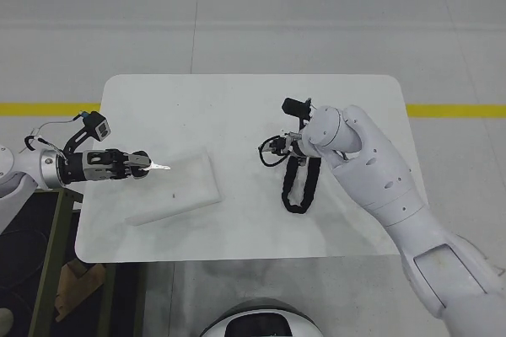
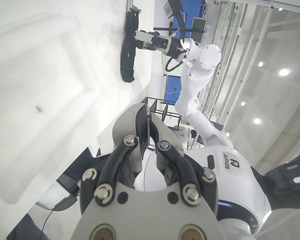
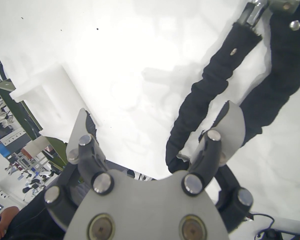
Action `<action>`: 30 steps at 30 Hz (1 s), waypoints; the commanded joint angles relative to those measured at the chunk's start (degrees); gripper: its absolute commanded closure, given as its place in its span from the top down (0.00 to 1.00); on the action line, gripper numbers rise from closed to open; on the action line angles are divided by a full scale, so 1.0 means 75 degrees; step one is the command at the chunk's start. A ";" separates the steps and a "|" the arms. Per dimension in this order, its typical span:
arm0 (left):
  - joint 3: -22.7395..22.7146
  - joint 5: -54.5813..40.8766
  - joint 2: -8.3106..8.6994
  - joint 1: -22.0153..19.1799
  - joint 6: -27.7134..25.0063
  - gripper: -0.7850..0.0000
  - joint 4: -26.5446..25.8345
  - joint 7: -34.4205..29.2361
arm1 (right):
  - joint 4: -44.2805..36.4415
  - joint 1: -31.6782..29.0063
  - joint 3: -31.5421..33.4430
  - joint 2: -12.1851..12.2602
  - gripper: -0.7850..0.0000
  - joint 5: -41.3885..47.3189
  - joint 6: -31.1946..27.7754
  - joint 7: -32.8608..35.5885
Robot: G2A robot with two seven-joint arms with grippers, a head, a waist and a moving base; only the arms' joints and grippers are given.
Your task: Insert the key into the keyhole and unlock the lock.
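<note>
I judge the task to be in its early part. My left gripper [image 1: 143, 165] has its fingers closed on the small silver metal key [image 1: 158, 166]. In the left wrist view the key sits edge-on between the pads, and its blade points out over the white tabletop [image 1: 236, 101] toward the lock. So I count the pick-up of the key as done.

The black fabric-covered loop lock with the bare metal end [image 1: 301, 187] lies flat on the tabletop, well apart from the key. A white foam block [image 1: 181, 192] lies near the key's tip.

My right gripper [image 3: 155, 118] is above the lock with its fingers spread wide and nothing grasped. I cannot tell if either finger touches the black sleeve. The keyhole I cannot find in any view.

What is left, in my judgement, is to steady the lock, bring the key across, insert it and turn it.
</note>
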 commanded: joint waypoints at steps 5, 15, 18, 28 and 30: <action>0.0000 0.0000 0.0000 0.0000 0.0000 0.00 0.0000 0.0000 | 0.0468 0.0162 -0.0170 -0.0117 0.99 -0.0404 0.0227 -0.0223; 0.0000 0.0000 0.0000 0.0000 0.0000 0.00 0.0000 0.0000 | 0.0892 0.0261 -0.0192 -0.0337 0.51 -0.1039 0.0319 -0.0315; 0.0000 0.0000 0.0000 0.0000 0.0000 0.00 0.0000 0.0000 | 0.0913 0.0235 -0.0089 -0.0414 0.50 -0.1143 0.0468 -0.0464; 0.0000 0.0000 0.0000 0.0000 0.0000 0.00 0.0000 0.0000 | 0.1289 0.0162 0.0103 -0.0672 0.67 -0.1596 0.0405 -0.0402; 0.0000 0.0000 0.0000 0.0000 0.0000 0.00 0.0000 0.0000 | 0.1423 0.0164 0.0127 -0.0737 0.65 -0.1694 0.0409 -0.0406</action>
